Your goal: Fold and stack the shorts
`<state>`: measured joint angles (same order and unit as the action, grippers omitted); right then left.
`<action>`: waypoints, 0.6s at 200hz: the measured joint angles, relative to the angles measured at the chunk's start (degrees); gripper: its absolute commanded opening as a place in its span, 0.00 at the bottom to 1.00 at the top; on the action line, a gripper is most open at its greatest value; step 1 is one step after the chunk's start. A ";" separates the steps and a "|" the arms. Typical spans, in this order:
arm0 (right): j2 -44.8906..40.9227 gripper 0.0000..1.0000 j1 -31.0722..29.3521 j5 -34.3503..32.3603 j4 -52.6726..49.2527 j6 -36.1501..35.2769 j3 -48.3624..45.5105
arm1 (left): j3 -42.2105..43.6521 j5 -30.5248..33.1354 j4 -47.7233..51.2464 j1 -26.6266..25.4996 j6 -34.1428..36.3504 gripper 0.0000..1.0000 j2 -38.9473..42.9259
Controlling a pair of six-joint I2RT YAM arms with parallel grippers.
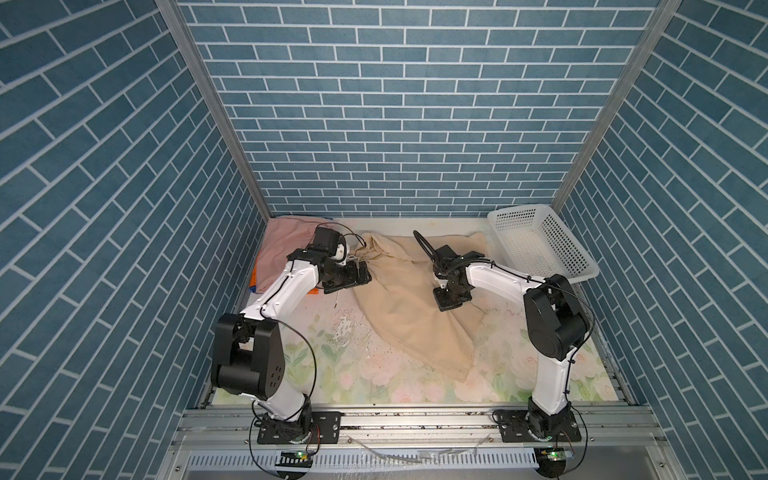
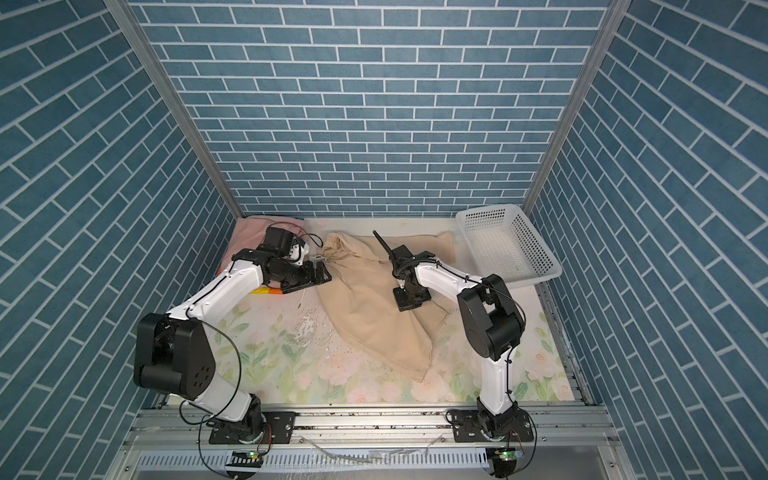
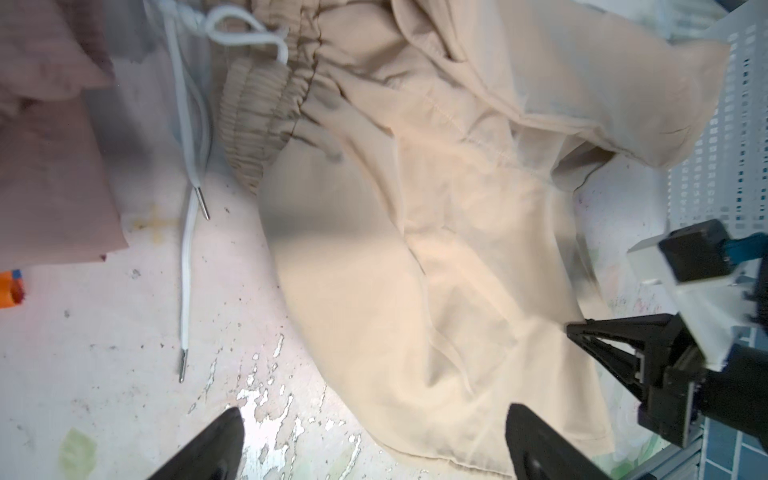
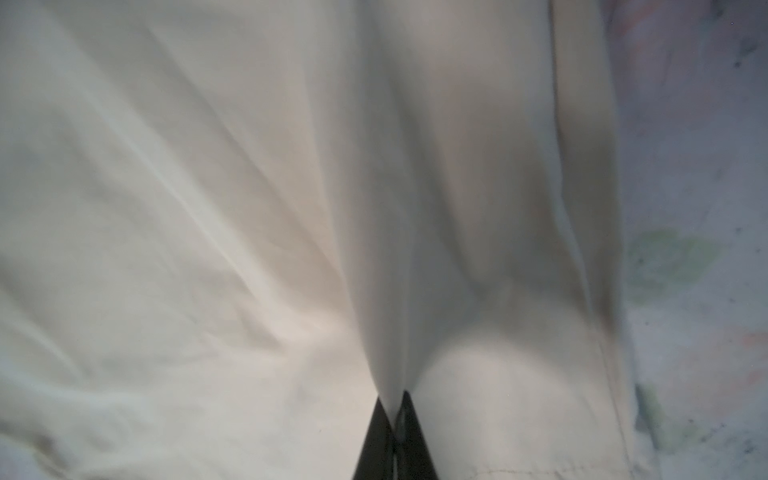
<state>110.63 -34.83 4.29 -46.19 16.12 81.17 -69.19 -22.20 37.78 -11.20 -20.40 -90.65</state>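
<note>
Right gripper: jaws together, clamped on a raised ridge of the beige shorts. The cloth peaks up into the pinch and falls away smooth on both sides. The right wrist view is soft, but the grip itself is plain.

Left gripper: jaws wide apart, nothing between them. It hangs well above the gathered waistband end of the same shorts, clear of the cloth.

The beige shorts lie spread on the desk between and under both grippers. One leg runs from the right gripper toward the arm bases.

The white drawstring trails off the waistband onto bare desk just ahead of the left gripper, its metal tips apart.

The pink shorts lie folded flat in the far corner on the left gripper's outer side. A sliver of the rainbow-striped shorts shows under their near edge, by the left arm.

The white basket sits beyond the right gripper on its outer side, well apart from the cloth pinch.
</note>
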 measured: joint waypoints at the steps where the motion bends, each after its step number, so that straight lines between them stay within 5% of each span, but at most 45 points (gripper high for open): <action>1: -0.04 0.00 0.17 0.26 0.07 0.00 0.02 | 0.07 0.00 -0.04 0.00 -0.02 1.00 0.00; 62: 0.22 0.00 19.08 7.69 -2.01 -0.04 13.75 | 3.41 -0.50 -2.73 0.07 -1.09 1.00 -0.02; 90: 6.19 0.35 21.70 5.75 -4.92 -0.59 24.20 | 4.94 -2.16 -5.20 0.07 -3.10 1.00 -0.04; 120: 6.23 0.69 16.65 1.29 -8.09 -1.97 24.55 | 7.48 -5.14 -8.50 0.09 -5.64 1.00 -0.11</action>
<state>116.86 -18.17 5.58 -54.28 14.15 105.71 -61.71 -27.33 29.28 -11.11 -26.04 -90.76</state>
